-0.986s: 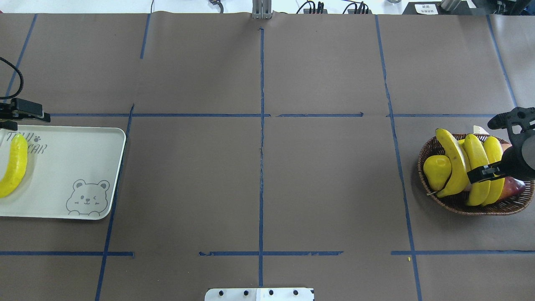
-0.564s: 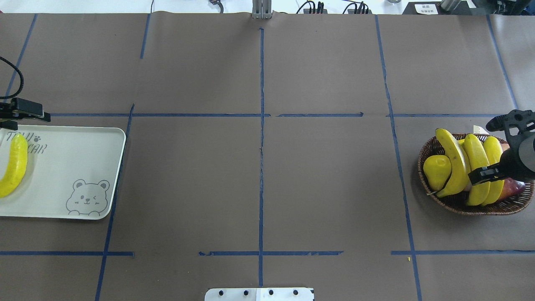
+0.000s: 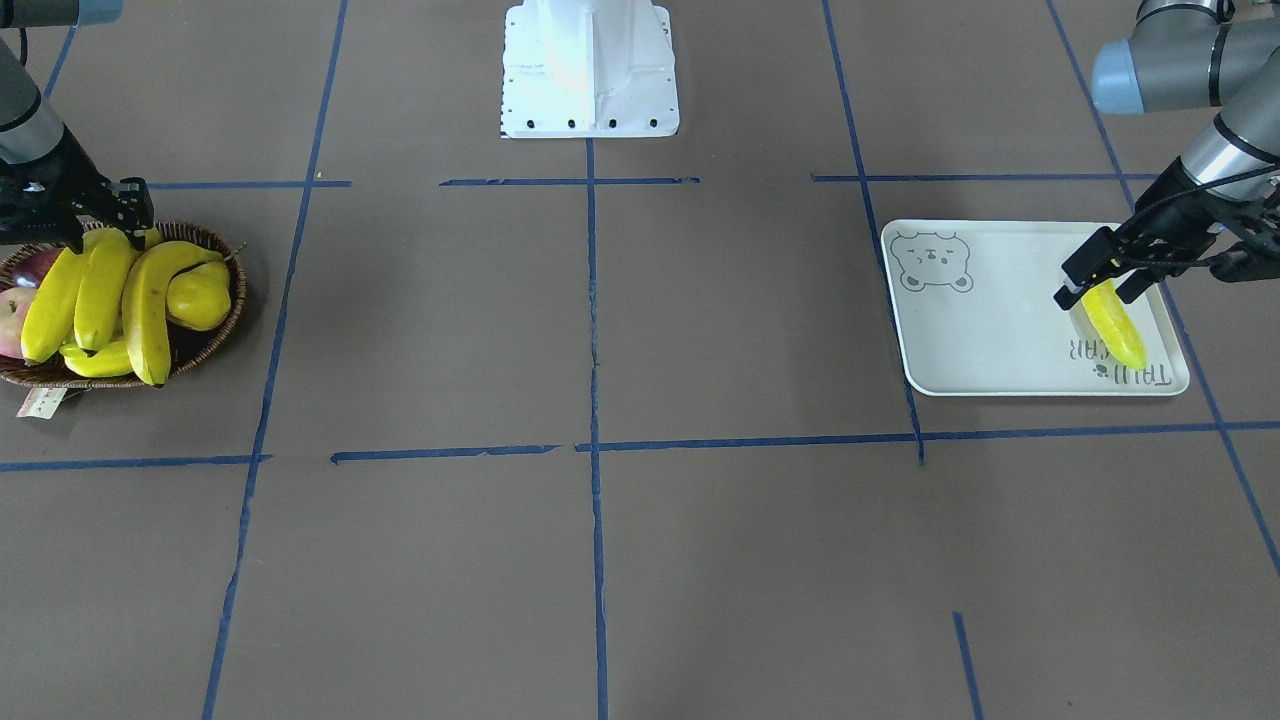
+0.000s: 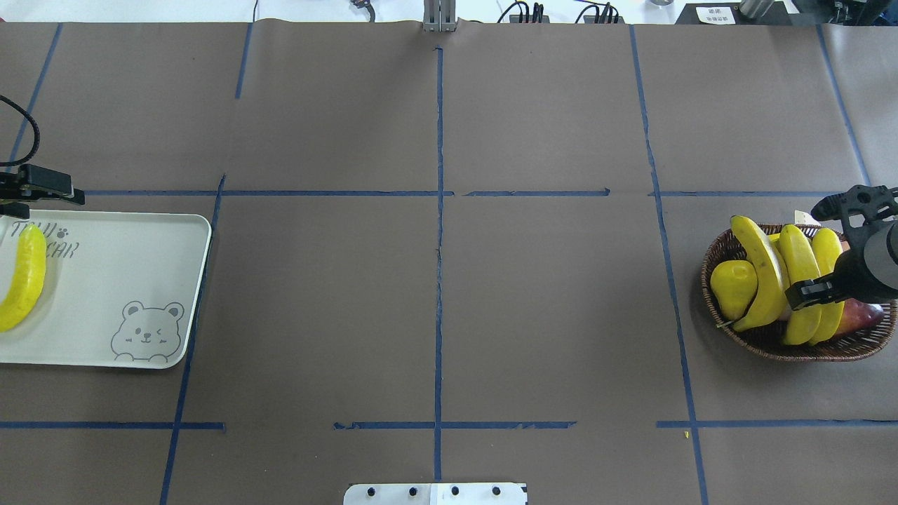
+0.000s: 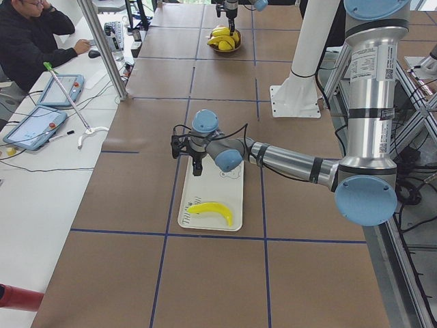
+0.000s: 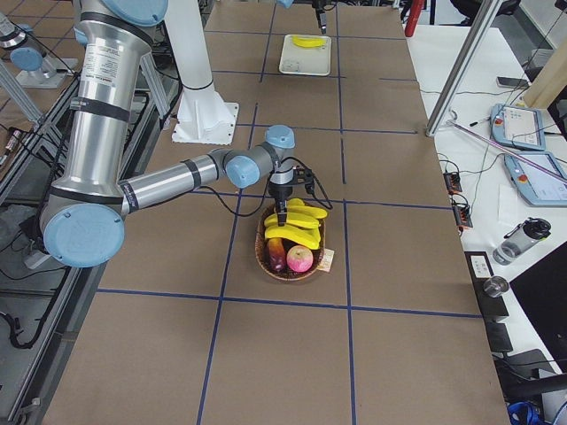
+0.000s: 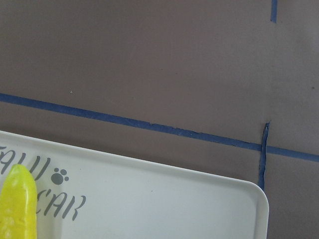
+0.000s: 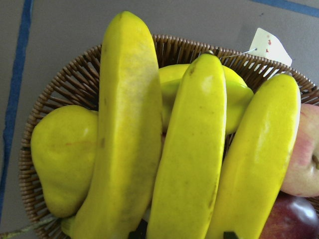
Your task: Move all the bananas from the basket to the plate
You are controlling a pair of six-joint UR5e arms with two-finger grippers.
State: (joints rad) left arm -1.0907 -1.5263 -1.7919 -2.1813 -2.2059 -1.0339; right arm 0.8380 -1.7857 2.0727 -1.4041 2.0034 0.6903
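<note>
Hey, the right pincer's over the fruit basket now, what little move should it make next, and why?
Probably lower the right pincer straight down onto the middle banana, then close. Its jaws stand open, their tips on either side of that banana in the wrist view, not yet gripping. The basket holds four to move, and the plate has only one.

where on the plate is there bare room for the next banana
The plate is bare from the banana lying at its lettering end across to the bear print; the left tool hangs near that end. The basket is crowded with fruit.
</note>
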